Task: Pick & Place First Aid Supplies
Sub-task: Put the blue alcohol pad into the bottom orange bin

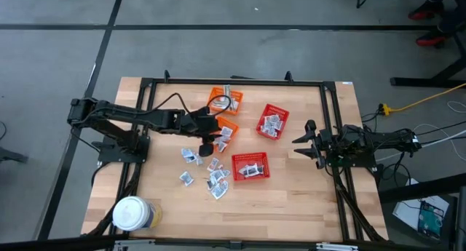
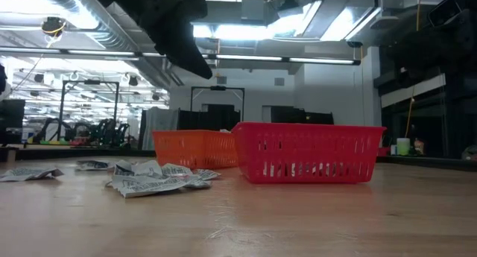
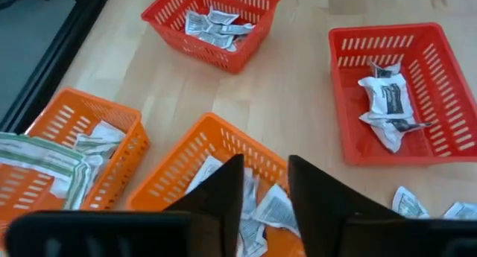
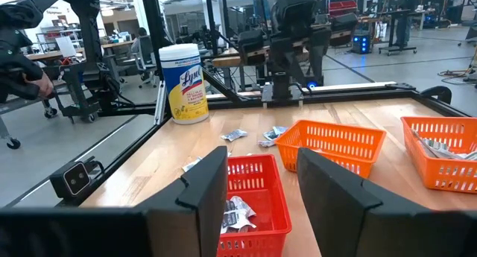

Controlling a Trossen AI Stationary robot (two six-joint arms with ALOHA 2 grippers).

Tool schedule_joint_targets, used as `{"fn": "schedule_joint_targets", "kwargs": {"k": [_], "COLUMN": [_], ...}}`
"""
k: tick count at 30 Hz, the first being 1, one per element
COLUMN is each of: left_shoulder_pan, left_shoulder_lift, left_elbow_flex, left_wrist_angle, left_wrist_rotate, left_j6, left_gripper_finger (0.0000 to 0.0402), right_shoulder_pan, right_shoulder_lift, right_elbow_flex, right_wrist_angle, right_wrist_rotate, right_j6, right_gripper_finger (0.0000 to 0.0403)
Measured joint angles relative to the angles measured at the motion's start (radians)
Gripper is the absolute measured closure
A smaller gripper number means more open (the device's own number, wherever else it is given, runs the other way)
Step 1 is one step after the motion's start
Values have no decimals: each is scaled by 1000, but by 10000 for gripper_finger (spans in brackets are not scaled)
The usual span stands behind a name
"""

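Orange and red mesh baskets already hold part of the load, so the sorting looks about midway, in my judgement. Taking the lower orange basket (image 1: 227, 132) as the landmark: it has several sachets inside, seen clearly in the left wrist view, and the left gripper (image 1: 206, 145) hangs just beside it on the side toward the left arm's base, over its edge, fingers apart with nothing between them. The second orange basket (image 1: 225, 100) lies just beyond the landmark toward the far table edge and carries larger packets. A red basket (image 1: 272, 121) to the right of the landmark holds sachets, and another red basket (image 1: 250, 166) nearer the front edge holds a few more. What is left: loose sachets (image 1: 206, 169) scattered on the wooden table (image 1: 291, 200) just in front of the landmark, between it and the white-lidded jar (image 1: 132, 214) at the front left corner. The right gripper (image 1: 309, 143) waits well to the right of the landmark, past the red baskets, fingers apart and empty.
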Motion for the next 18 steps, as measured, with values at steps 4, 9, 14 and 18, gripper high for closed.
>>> {"fn": "schedule_joint_targets", "kwargs": {"k": [4, 9, 14, 18], "left_shoulder_pan": [-18, -87, -202, -296], "left_shoulder_lift": [-6, -12, -12, -12], "left_elbow_flex": [0, 0, 0, 0], "left_wrist_angle": [-2, -31, -150, -259], "left_wrist_rotate": [36, 72, 72, 71], "left_j6": [-58, -120, -188, -277], "left_gripper_finger": [268, 255, 259, 264], "right_shoulder_pan": [0, 0, 0, 0], "right_shoulder_lift": [0, 0, 0, 0], "right_elbow_flex": [0, 0, 0, 0], "right_wrist_angle": [0, 0, 0, 0], "right_wrist_rotate": [0, 0, 0, 0], "right_j6": [0, 0, 0, 0], "right_gripper_finger": [240, 240, 240, 240]}}
